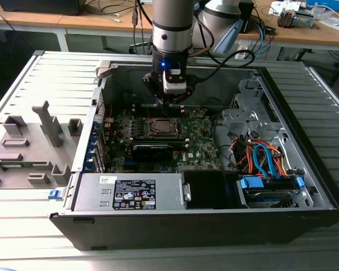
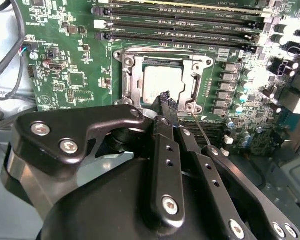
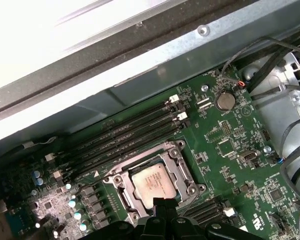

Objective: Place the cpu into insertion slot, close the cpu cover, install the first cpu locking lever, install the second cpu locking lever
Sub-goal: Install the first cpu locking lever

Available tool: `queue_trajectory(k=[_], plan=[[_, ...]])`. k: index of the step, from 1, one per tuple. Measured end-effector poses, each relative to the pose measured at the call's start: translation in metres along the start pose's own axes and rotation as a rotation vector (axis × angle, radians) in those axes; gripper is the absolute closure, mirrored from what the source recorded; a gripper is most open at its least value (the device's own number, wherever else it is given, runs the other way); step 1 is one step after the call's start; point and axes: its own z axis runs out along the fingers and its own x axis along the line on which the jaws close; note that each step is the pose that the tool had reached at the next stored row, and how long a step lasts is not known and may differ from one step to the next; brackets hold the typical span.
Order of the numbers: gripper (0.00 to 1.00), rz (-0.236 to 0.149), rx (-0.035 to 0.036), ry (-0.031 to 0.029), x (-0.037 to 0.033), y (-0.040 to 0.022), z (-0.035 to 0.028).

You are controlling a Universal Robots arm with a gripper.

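A grey fixture tray [image 1: 28,147] lies at the exterior view's left. Right of it, inside the open computer case [image 1: 305,186], the gripper [image 1: 168,104] hangs over the insertion slot [image 1: 149,128]. In the second wrist view the cpu [image 2: 162,84] sits in the slot under the lowered cpu cover [image 2: 131,80], with the jaws drawn together at its edge.

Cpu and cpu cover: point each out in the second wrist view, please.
cpu [image 2: 162,81], second wrist view, middle of its silvery top.
cpu cover [image 2: 134,84], second wrist view, on a side bar of the metal frame beside the cpu.
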Motion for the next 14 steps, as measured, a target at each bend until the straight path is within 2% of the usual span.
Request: queue_trajectory(k=[12, 14], plan=[[0.89, -0.068, -0.0013, -0.0008, 0.0000, 0.0000, 0.0000], [0.89, -0.090, -0.0015, -0.0010, 0.0000, 0.0000, 0.0000]])
